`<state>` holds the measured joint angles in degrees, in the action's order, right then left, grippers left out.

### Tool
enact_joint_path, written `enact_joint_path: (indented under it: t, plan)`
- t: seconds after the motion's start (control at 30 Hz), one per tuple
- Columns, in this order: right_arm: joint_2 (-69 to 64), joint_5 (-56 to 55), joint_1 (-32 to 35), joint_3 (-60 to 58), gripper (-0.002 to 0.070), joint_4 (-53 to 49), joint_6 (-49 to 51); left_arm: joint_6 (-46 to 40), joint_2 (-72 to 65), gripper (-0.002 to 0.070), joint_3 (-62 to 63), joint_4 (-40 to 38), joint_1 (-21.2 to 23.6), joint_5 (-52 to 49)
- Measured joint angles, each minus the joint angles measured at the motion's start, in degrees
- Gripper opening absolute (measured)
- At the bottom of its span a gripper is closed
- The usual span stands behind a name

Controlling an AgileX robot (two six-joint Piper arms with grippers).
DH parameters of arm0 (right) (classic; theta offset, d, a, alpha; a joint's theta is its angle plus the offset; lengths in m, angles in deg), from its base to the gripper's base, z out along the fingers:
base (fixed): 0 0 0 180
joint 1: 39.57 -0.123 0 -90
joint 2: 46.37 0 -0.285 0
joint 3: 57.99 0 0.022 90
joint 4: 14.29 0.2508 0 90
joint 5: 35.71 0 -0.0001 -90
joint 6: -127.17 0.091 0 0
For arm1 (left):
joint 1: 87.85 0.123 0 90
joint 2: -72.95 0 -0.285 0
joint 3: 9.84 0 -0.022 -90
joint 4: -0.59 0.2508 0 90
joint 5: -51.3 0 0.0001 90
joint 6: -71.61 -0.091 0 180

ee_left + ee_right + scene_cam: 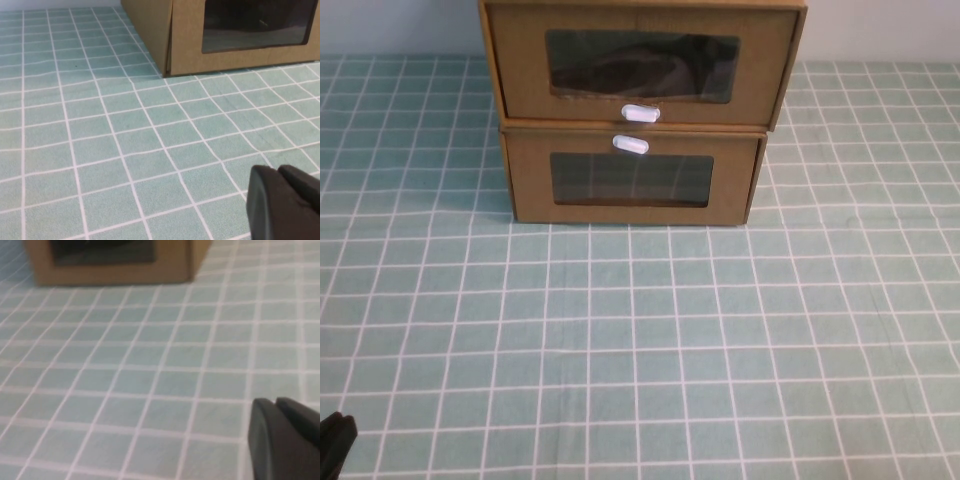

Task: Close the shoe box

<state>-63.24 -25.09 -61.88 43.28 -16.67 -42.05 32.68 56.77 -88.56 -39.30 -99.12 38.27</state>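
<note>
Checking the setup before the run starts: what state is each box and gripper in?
Top box: stacked on the lower one, front jutting toward the camera, so seemingly pulled out.
Lower box: on the table, front set further back.
Left gripper: over bare cloth, holding nothing.
Right gripper: likewise.

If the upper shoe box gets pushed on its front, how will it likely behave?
Shoe box is corrugated cardboard: probably light, fairly stiff. Stacked on the lower box, it may slide backward. Left hand and right hand sit low, far short.
</note>
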Motion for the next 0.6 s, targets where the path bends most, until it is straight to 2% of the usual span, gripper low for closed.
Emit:
enact_joint_path:
  t: [0.1,0.23,0.43,0.6]
  plan:
    - [2.1,-1.3,9.3,0.0,-0.0011,-0.9,0.0,0.0,0.0,-0.0005,0.0,0.0,0.0,0.0]
    - [6.3,1.5,17.3,0.0,-0.0011,-1.2,0.0,0.0,0.0,-0.0005,0.0,0.0,0.0,0.0]
    - [9.5,7.9,18.9,0.0,-0.0011,-1.4,-1.5,0.0,0.0,-0.0005,0.0,0.1,0.0,0.0]
    - [9.5,8.9,19.1,0.0,-0.0011,-0.3,-4.3,0.0,0.0,-0.0005,0.0,0.1,0.0,0.0]
